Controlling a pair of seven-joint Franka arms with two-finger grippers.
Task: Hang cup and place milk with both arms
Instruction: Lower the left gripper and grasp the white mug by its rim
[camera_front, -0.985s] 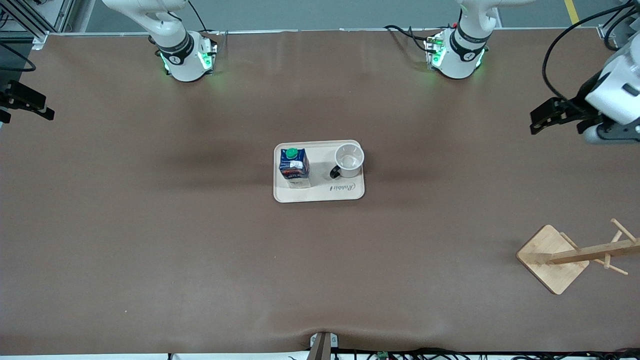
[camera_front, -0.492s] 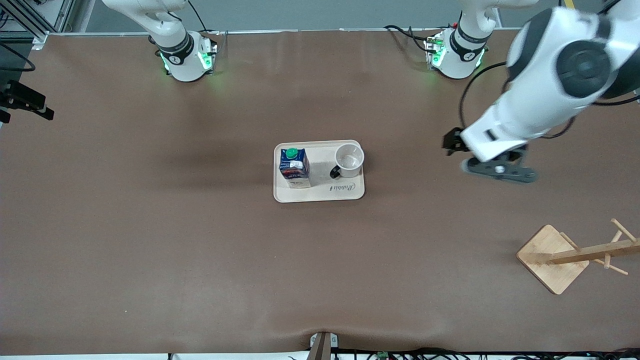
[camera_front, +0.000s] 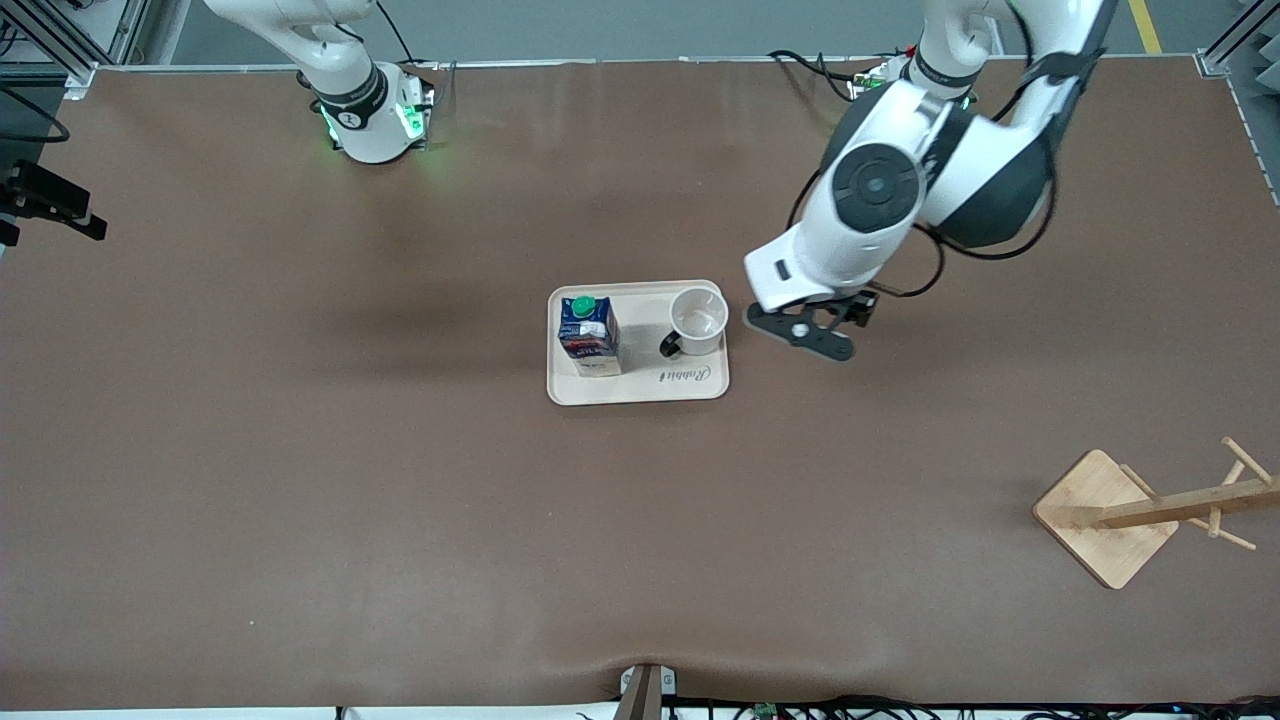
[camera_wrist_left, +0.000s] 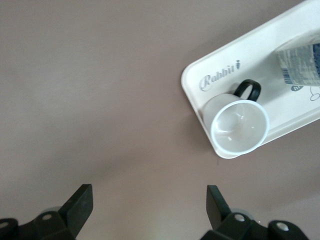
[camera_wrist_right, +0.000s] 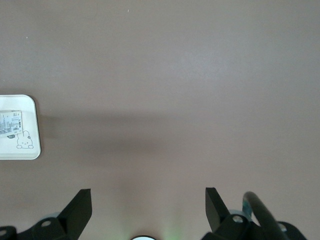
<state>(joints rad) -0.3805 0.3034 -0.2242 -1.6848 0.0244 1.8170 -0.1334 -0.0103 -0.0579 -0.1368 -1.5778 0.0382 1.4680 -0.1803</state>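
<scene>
The white cup (camera_front: 698, 320) with a black handle stands upright on a cream tray (camera_front: 640, 390) at mid-table. The dark blue milk (camera_front: 588, 335) with a green cap stands on the same tray, toward the right arm's end. My left gripper (camera_front: 852, 308) hovers over bare table beside the tray's cup end. In the left wrist view it (camera_wrist_left: 148, 200) is open and empty, with the cup (camera_wrist_left: 239, 125), the tray (camera_wrist_left: 192, 75) and the milk (camera_wrist_left: 300, 62) ahead. My right gripper (camera_front: 90, 218) waits at the right arm's end, open and empty (camera_wrist_right: 147, 200).
A wooden cup rack (camera_front: 1150, 510) on a square base stands at the left arm's end, nearer to the front camera than the tray. The tray's corner (camera_wrist_right: 20, 150) shows at the edge of the right wrist view. Brown tabletop surrounds the tray.
My left arm has swung in from the left arm's end of the table to just beside the tray. The cup, the milk and the right arm have not moved.
</scene>
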